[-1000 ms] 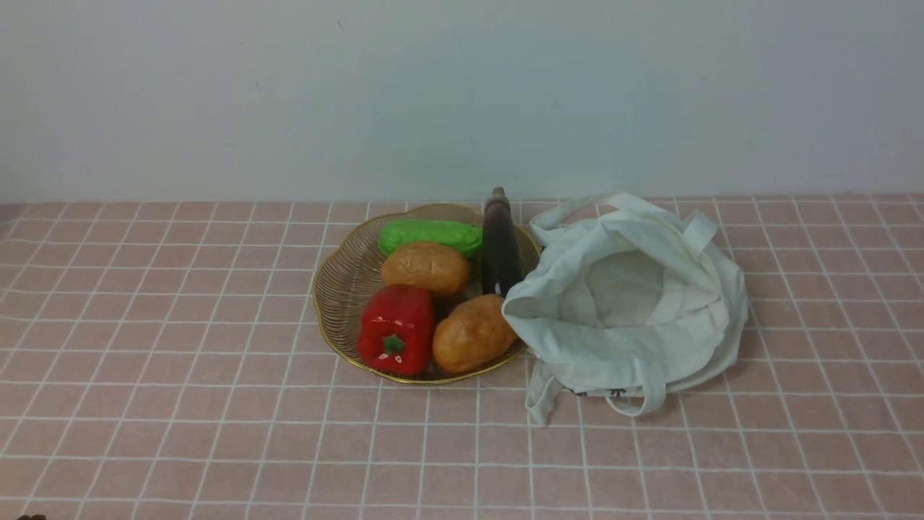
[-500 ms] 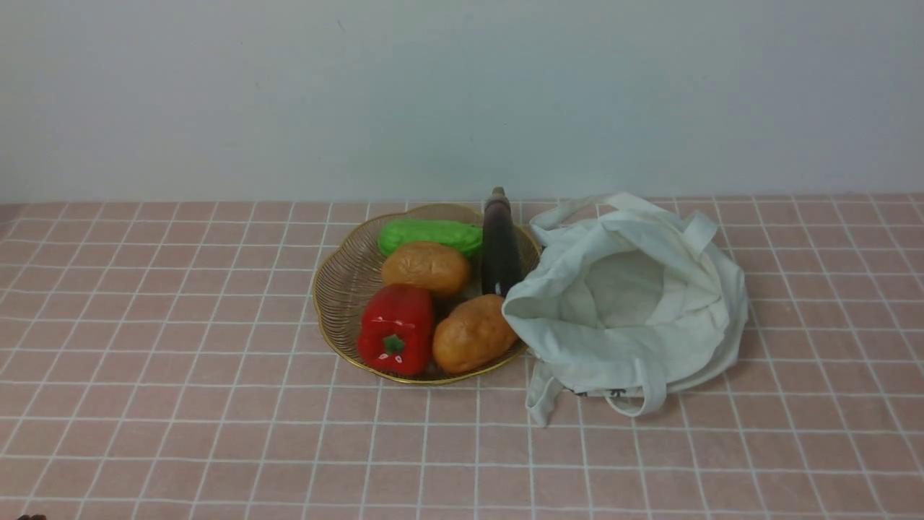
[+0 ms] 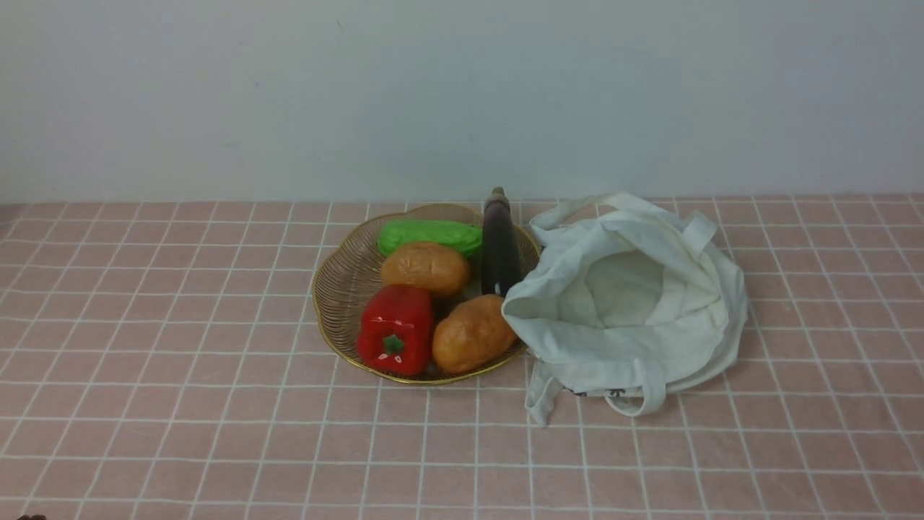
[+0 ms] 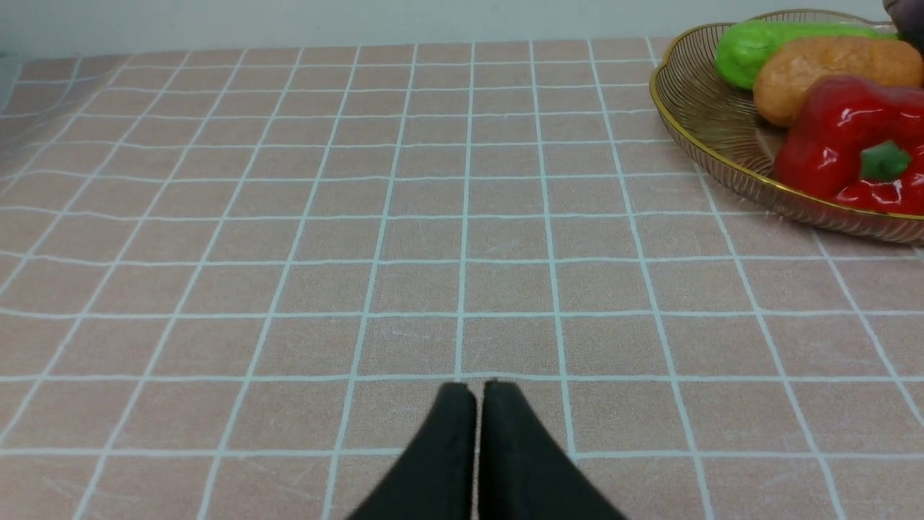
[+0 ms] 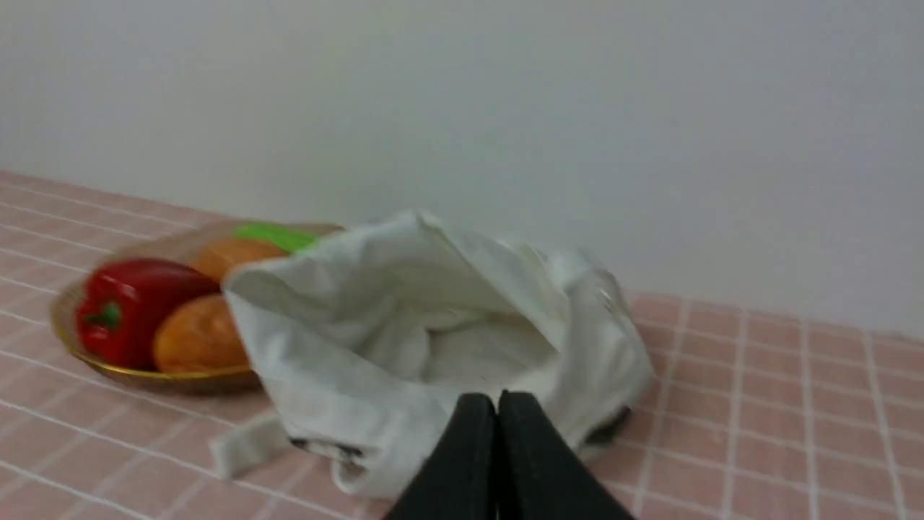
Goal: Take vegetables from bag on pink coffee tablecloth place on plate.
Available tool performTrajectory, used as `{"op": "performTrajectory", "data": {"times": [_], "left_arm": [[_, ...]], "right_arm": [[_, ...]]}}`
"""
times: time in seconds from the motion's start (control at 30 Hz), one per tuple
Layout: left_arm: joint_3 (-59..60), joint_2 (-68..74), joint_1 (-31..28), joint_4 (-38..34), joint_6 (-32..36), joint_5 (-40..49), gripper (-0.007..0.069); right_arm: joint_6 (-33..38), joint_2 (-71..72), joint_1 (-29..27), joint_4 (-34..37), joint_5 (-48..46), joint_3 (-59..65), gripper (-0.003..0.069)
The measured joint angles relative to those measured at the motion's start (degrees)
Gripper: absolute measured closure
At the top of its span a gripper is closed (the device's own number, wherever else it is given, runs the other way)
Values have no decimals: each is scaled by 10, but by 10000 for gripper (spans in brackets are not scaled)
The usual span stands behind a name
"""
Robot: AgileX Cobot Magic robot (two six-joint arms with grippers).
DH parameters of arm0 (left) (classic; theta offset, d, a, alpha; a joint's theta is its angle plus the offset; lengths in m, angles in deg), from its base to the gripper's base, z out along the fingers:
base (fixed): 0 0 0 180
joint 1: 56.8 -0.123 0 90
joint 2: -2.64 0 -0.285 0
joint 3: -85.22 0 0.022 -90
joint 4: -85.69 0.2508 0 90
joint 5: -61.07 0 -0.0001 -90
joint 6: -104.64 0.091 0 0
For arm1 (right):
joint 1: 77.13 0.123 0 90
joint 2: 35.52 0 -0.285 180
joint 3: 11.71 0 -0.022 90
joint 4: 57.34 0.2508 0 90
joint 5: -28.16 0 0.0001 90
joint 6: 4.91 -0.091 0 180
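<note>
The dark purple eggplant (image 3: 499, 249) lies on the right side of the gold wire plate (image 3: 333, 289), stem cap pointing to the wall. The off-white cloth bag (image 3: 635, 310) sits open and looks empty, touching the plate's right rim on the pink checked tablecloth (image 3: 180, 404). Neither gripper shows in the front view. My left gripper (image 4: 478, 393) is shut and empty over bare cloth, well apart from the plate (image 4: 693, 137). My right gripper (image 5: 497, 403) is shut and empty, just in front of the bag (image 5: 404, 325).
On the plate also lie a red bell pepper (image 3: 395, 328), two brown potatoes (image 3: 426, 267) (image 3: 473, 334) and a green vegetable (image 3: 429, 235). A pale wall stands close behind the table.
</note>
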Motion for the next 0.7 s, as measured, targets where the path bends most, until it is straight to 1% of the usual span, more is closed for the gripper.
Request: {"op": "performTrajectory", "data": {"times": [0.13,0.3,0.53,0.6,0.7], "left_arm": [[0,0,0,0,0,0,629],[0,0,0,0,0,0,629],[0,0,0,0,0,0,629],[0,0,0,0,0,0,629],[0,0,0,0,0,0,629]], "right_arm": [[0,14,-59,0,-29,33,673],[0,15,-90,16,-30,34,673],[-4,15,-93,21,-30,34,673],[-15,15,-84,21,-30,34,673],[-15,15,-55,21,-29,34,673]]}}
